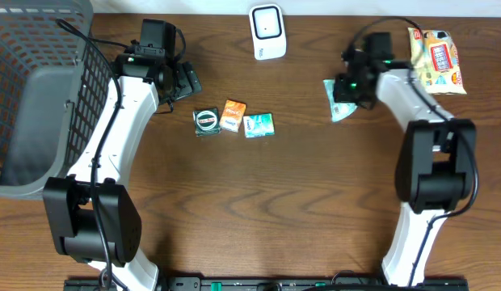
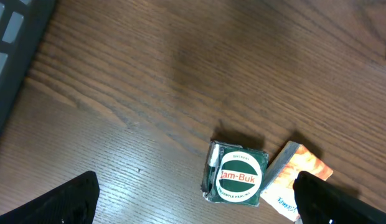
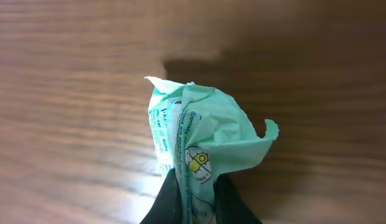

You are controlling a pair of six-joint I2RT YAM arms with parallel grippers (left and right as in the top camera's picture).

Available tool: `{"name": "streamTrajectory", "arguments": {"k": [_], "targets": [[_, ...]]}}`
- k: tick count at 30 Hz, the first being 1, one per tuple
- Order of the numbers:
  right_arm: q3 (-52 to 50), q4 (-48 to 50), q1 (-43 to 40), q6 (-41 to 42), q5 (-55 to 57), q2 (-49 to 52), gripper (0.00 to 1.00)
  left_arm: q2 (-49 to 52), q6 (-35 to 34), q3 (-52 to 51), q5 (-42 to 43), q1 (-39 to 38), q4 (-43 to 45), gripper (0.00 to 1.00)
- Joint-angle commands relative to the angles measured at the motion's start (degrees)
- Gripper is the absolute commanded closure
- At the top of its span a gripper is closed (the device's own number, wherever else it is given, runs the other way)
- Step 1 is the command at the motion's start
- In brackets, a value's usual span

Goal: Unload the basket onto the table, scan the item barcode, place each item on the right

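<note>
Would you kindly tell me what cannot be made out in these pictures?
- Any barcode on the green packet: right wrist view, crumpled folds and the right gripper hide it.
- Teal box: overhead, print too small to read.
- Basket: overhead, cut off by the left edge.

In your right wrist view, the green packet [image 3: 205,130] runs off the edge at 6 o'clock, its lower part pinched behind the right claw fingers [image 3: 240,210]. Its crumpled print is unreadable. In the left wrist view, the orange box [image 2: 302,171] is partly hidden by the right-hand finger.
</note>
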Motion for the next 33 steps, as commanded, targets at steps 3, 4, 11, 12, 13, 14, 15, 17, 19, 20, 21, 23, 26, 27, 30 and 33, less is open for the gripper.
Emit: {"name": "streamTrajectory", "arguments": {"k": [3,4,11,12,13,14,15,17,19,20,21,23,26,27,30,33], "targets": [[0.3,0.5,16.0,1.4,52.9,0.0,0.99,0.3,-0.1,0.4,-0.5,0.0,-0.2,0.02],[0.3,0.7,17.5,2.3,55.8,0.8,0.99,0.3,-0.1,0.4,-0.5,0.0,-0.2,0.02],[0.3,1.9,24.3,2.8,59.3,9.4,0.96,0.3,-0.1,0.4,-0.5,0.0,-0.2,0.02],[0.3,1.7,25.0,2.7,60.2,10.7,0.95,0.3,-0.1,0.4,-0.5,0.0,-0.2,0.02],[0.3,1.4,25.6,2.8,61.1,11.6,0.92,0.3,-0.1,0.4,-0.5,0.0,-0.2,0.02],[0.3,1.2,26.1,2.8,61.8,12.4,0.89,0.3,-0.1,0.4,-0.5,0.0,-0.2,0.03],[0.3,0.7,26.9,2.8,62.0,13.0,0.85,0.3,-0.1,0.4,-0.5,0.0,-0.2,0.02],[0.3,0.0,28.2,2.8,61.4,13.2,0.65,0.3,-0.1,0.4,-0.5,0.0,-0.2,0.02],[0.3,-0.3,29.7,2.8,60.0,12.8,0.53,0.3,-0.1,0.4,-0.5,0.0,-0.2,0.02],[0.3,-0.3,30.8,2.8,58.4,12.1,0.47,0.3,-0.1,0.4,-0.5,0.0,-0.2,0.02],[0.3,-0.4,31.3,3.1,57.5,11.6,0.42,0.3,-0.1,0.4,-0.5,0.0,-0.2,0.02],[0.4,-0.7,32.7,4.8,54.2,9.5,0.29,0.3,-0.1,0.4,-0.5,0.0,-0.2,0.02],[0.4,-1.2,33.0,6.2,49.1,5.4,0.23,0.3,-0.1,0.4,-0.5,0.0,-0.2,0.02],[0.4,-1.5,32.5,7.4,46.1,3.3,0.21,0.3,-0.1,0.4,-0.5,0.0,-0.2,0.02],[0.4,-1.5,30.0,7.7,36.2,-2.3,0.23,0.3,-0.1,0.4,-0.5,0.0,-0.2,0.02],[0.4,-1.6,26.1,7.7,31.5,-6.6,0.38,0.3,-0.1,0.4,-0.5,0.0,-0.2,0.02]]}}
